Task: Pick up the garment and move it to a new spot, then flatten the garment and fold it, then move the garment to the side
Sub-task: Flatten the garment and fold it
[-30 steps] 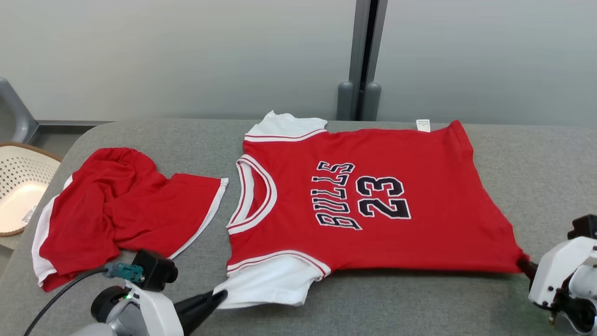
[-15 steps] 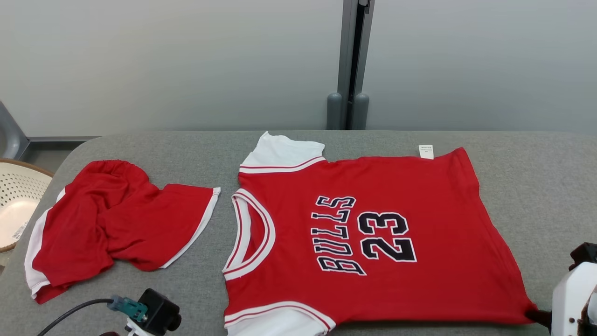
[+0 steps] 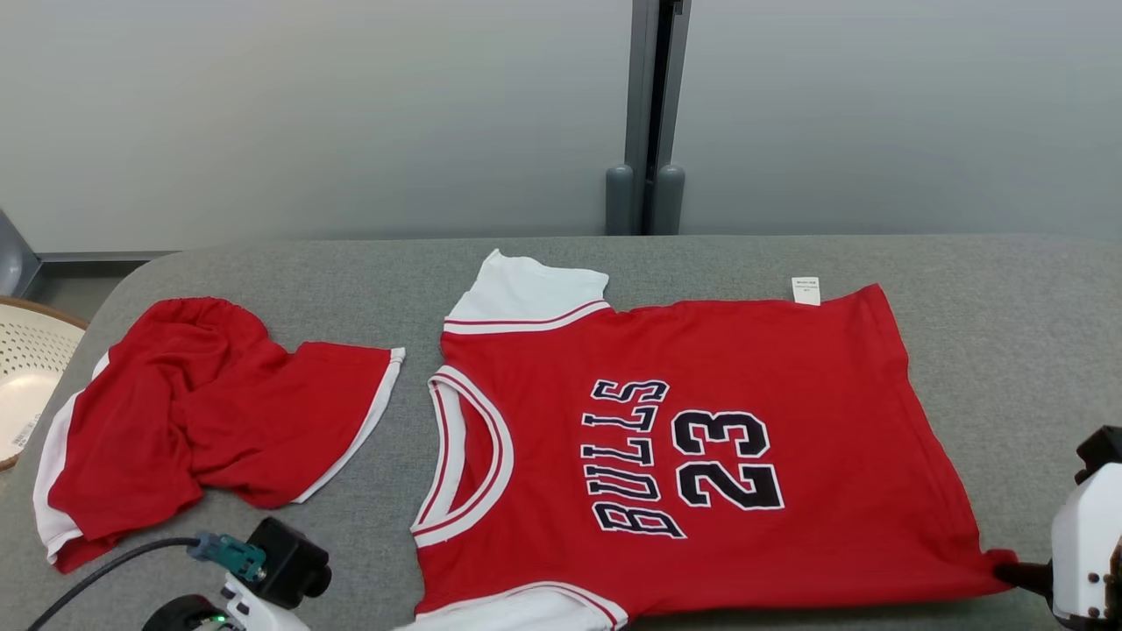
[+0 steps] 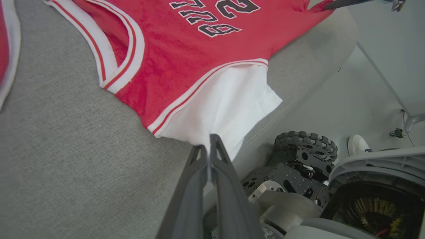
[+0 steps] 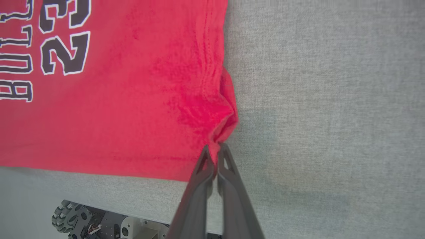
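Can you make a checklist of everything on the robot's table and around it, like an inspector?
Surface: grey fabric-covered table, flat.
Job's things: red BULLS 23 jersey spread face up, white sleeve at the table's front edge.
Clutter: crumpled red shorts left of the jersey, apart from it.
Grippers: left gripper shut on the white sleeve; right gripper shut on the jersey's hem corner.
Cables: black cable with teal plug by the left wrist.
Surroundings: pale basket beside the table, grey wall, post.
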